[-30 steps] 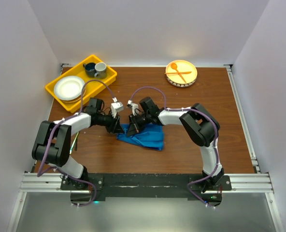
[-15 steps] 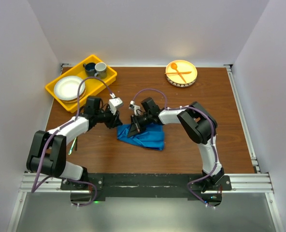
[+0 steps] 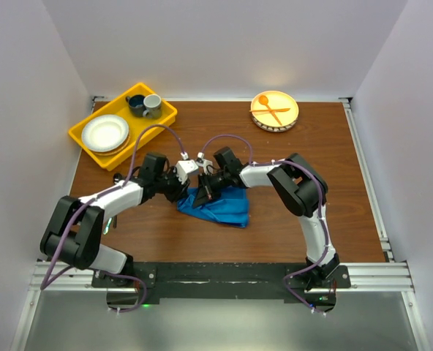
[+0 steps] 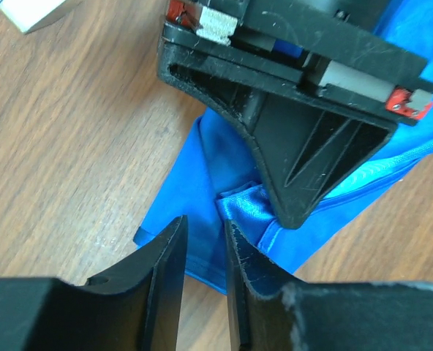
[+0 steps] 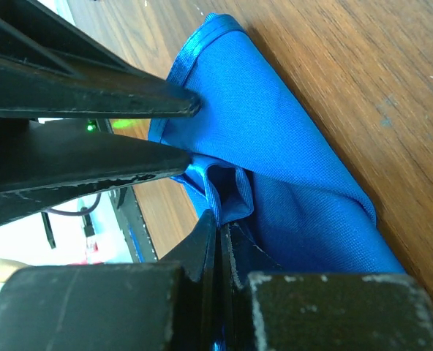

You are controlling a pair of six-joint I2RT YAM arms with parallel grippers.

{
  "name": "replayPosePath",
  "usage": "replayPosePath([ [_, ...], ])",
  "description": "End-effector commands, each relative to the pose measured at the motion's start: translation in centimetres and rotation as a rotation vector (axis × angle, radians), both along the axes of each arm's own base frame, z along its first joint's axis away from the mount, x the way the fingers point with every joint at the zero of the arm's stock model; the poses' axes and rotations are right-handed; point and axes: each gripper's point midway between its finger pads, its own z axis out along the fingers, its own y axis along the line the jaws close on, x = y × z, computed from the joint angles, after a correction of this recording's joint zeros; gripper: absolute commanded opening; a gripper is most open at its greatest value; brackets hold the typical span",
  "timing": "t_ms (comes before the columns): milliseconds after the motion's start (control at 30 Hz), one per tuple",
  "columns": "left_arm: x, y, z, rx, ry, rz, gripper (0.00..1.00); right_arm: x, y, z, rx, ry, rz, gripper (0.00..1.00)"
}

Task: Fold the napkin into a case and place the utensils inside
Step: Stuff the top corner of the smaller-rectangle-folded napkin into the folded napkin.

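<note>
The bright blue napkin (image 3: pixel 220 207) lies crumpled and partly folded on the wooden table. It also shows in the left wrist view (image 4: pixel 202 168) and the right wrist view (image 5: pixel 290 146). My right gripper (image 3: pixel 204 190) is shut on a raised fold at the napkin's upper left edge (image 5: pixel 220 219). My left gripper (image 3: pixel 186 189) is narrowly open just left of it, its fingertips (image 4: pixel 169 241) over the napkin's left corner with nothing clamped. The two grippers nearly touch. A thin greenish sliver (image 3: pixel 108 221) shows by the left forearm; I cannot tell whether it is the metal utensils.
A yellow tray (image 3: pixel 81 135) with a white plate, a mug and a cup stands at the back left. A yellow plate (image 3: pixel 289 115) with an orange plastic spoon and fork stands at the back centre-right.
My left gripper drew back from the napkin, then swung right and now sits close against the right gripper at the napkin's left corner. The right gripper kept its hold.
</note>
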Motion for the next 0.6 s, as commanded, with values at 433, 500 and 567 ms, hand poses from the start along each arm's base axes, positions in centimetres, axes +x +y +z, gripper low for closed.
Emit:
replayPosePath([
  [433, 0.3, 0.1, -0.5, 0.05, -0.027, -0.024, 0.03, 0.5, 0.2, -0.2, -0.042, 0.049, 0.002, 0.0],
  [500, 0.4, -0.2, 0.2, 0.027, -0.043, -0.026, 0.0, 0.3, 0.1, -0.3, -0.053, 0.068, 0.006, 0.0],
  [567, 0.5, -0.4, 0.9, 0.007, -0.063, -0.025, 0.0, 0.2, -0.1, -0.7, -0.062, 0.082, 0.01, 0.0],
])
